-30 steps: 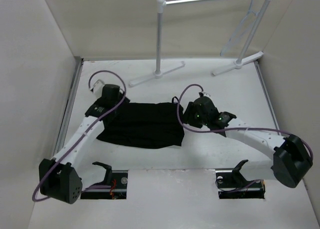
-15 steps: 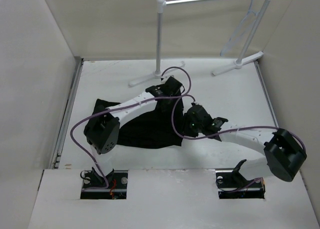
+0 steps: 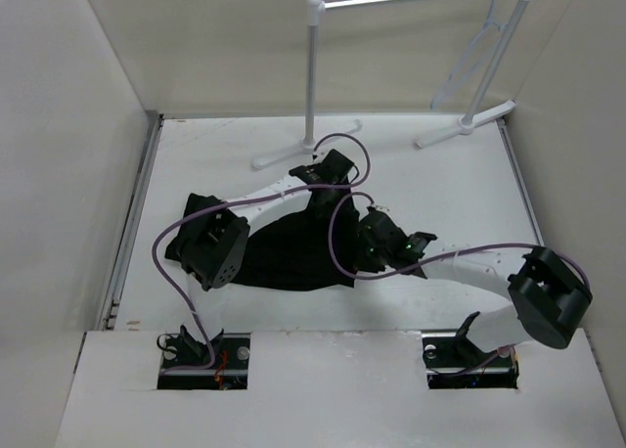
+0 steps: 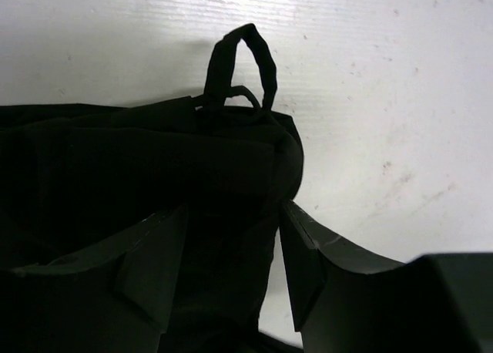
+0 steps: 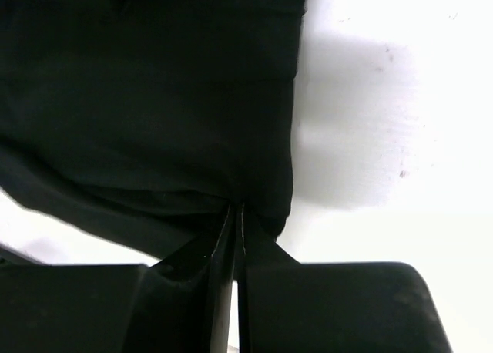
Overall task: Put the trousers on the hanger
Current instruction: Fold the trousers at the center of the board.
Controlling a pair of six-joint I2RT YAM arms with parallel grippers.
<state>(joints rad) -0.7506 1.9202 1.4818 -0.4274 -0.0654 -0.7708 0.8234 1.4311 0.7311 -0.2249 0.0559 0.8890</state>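
The black trousers [image 3: 284, 247] lie flat mid-table. My left gripper [image 3: 331, 186] is at their right waist corner. In the left wrist view it [image 4: 231, 241] is open, its jaws straddling the waist edge of the trousers [image 4: 139, 168], with the drawstring loop [image 4: 243, 64] just ahead. My right gripper [image 3: 358, 250] is at the trousers' right edge. In the right wrist view it [image 5: 237, 214] is shut on a pinch of the trousers [image 5: 154, 83]. The pale hanger [image 3: 477, 55] hangs from the rack's bar at the far right, away from both grippers.
The white tubular garment rack [image 3: 312, 76] stands at the back, with flat feet [image 3: 305, 148] just beyond my left gripper and another foot [image 3: 468, 123] at the back right. Walls close in the table on the left, back and right.
My left arm has swung from the trousers' left end across to their right waist corner by the loop. My right gripper has shifted slightly nearer, and closed on the edge.
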